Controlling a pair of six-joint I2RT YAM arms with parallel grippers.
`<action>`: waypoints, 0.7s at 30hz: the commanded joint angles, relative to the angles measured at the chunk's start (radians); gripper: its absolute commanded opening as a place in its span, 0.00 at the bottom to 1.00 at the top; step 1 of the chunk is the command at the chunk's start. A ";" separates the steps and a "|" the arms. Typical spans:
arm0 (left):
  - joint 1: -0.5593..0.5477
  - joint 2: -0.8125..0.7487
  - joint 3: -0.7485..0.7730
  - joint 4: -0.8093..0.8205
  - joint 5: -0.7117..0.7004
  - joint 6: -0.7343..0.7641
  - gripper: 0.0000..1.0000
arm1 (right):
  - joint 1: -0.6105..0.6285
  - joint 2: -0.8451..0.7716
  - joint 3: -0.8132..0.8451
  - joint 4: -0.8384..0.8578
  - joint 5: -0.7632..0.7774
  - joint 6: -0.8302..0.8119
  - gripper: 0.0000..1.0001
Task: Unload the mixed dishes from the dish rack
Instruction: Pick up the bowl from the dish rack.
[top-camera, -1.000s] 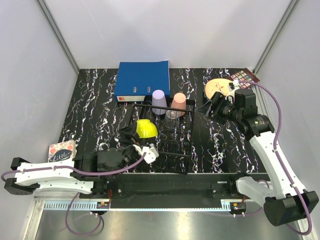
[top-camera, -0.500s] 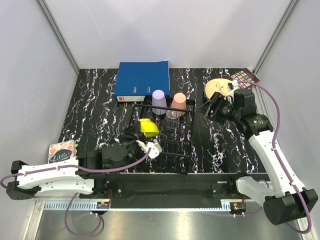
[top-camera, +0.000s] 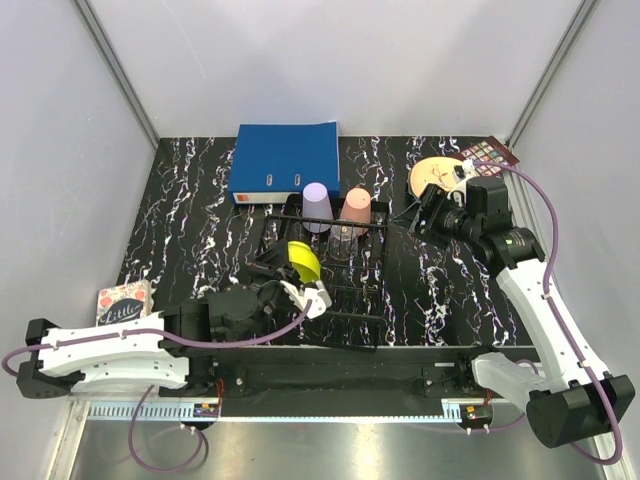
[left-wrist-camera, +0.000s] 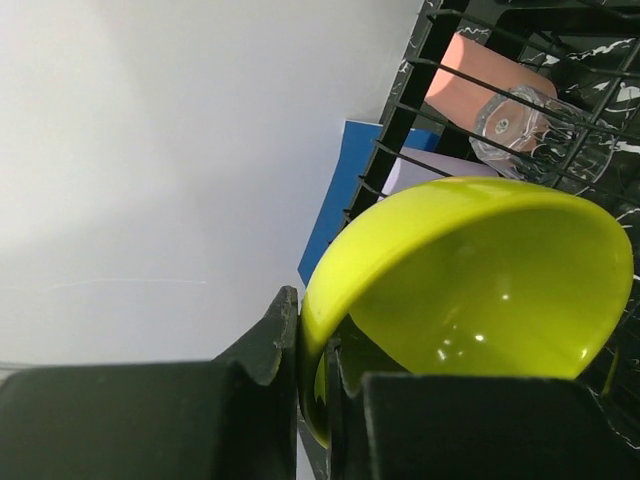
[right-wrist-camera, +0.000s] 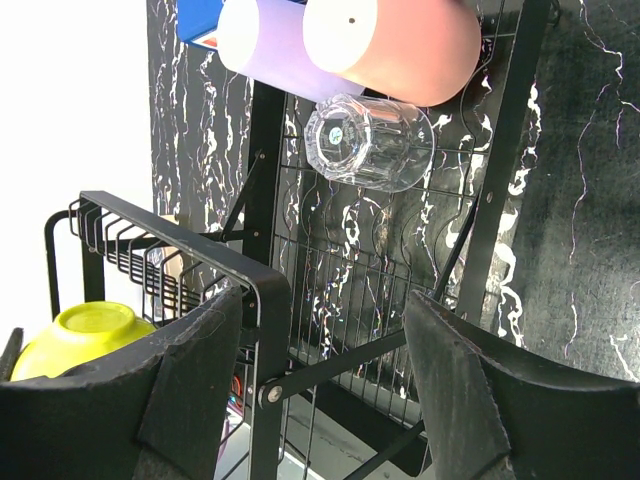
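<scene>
Yellow bowl (top-camera: 300, 260), frame centre, is clamped at rim by left gripper (left-wrist-camera: 312, 345); should be lifted clear of dish rack (top-camera: 384, 268) bars. Right gripper (top-camera: 421, 214) is spread, empty.

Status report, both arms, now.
Left gripper shut on yellow bowl rim, bowl tilted. Right gripper open, empty, facing dish rack. Lilac cup, pink cup, glass in rack.

My left arm (top-camera: 110, 350) lies low along the near edge, reaching right. My left gripper (left-wrist-camera: 315, 385) is clamped on the rim of the yellow bowl (left-wrist-camera: 470, 280). My right arm (top-camera: 545, 300) extends away from its base, wrist turned left. My right gripper (right-wrist-camera: 325, 310) is spread wide, holding nothing.
</scene>
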 joint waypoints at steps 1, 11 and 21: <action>-0.001 0.003 0.075 0.136 -0.012 0.061 0.00 | 0.006 0.004 0.047 0.031 -0.009 -0.014 0.73; 0.060 0.077 0.092 0.539 -0.078 0.175 0.00 | 0.006 0.045 0.132 0.033 0.017 -0.018 0.74; 0.160 0.359 0.588 0.736 -0.226 -0.028 0.00 | 0.006 0.121 0.355 0.016 0.024 -0.001 0.73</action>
